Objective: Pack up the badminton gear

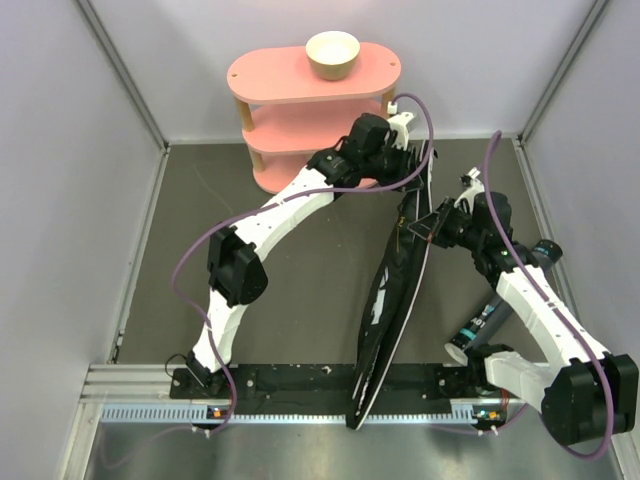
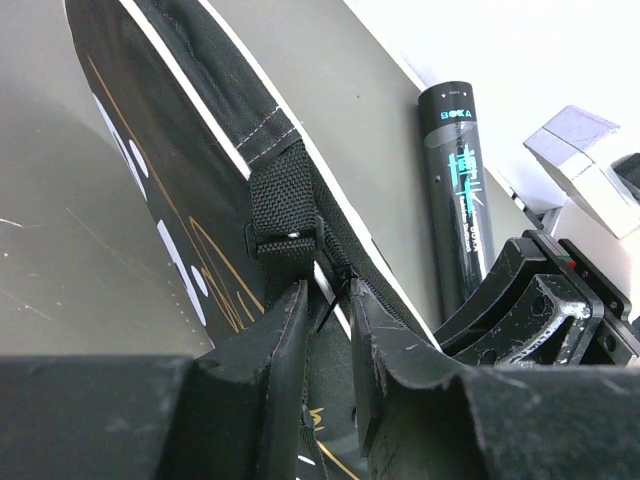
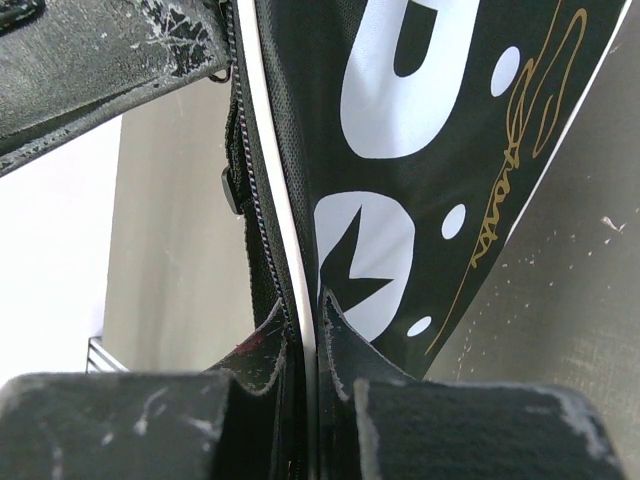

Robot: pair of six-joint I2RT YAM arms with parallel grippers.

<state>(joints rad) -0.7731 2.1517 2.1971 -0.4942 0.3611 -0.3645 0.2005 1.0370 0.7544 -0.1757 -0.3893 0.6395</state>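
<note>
Two pincers meet on the long black bag (image 1: 385, 290), which runs as a narrow strip from upper centre of the top view down to the bottom edge, standing on its long edge on the tabletop (image 1: 310, 290).

The left pincer (image 2: 328, 335) reaches in at the bag's upper end, just in front of the pink shelf (image 1: 300, 70) that carries a cream bowl (image 1: 332, 53). In its wrist view the fingers (image 2: 285, 350) stand nearly together, with only a slim gap. The bag's white-piped rim and a small dark pull tab sit in that gap, just below a black webbing strap (image 2: 283, 205). It is not yet nipping the bag's rim.

The right pincer (image 3: 305, 335) comes in from the right, a little lower along the same rim. Its fingers (image 3: 345, 340) are pressed almost flat together with the white piping caught between them. The zip (image 3: 248, 190) runs up the left of that view, and large white lettering fills the bag's side at the right.

One black tube (image 1: 478, 325) lies on the tabletop at the lower right of the top view, apart from the bag and beside the right arm.
</note>
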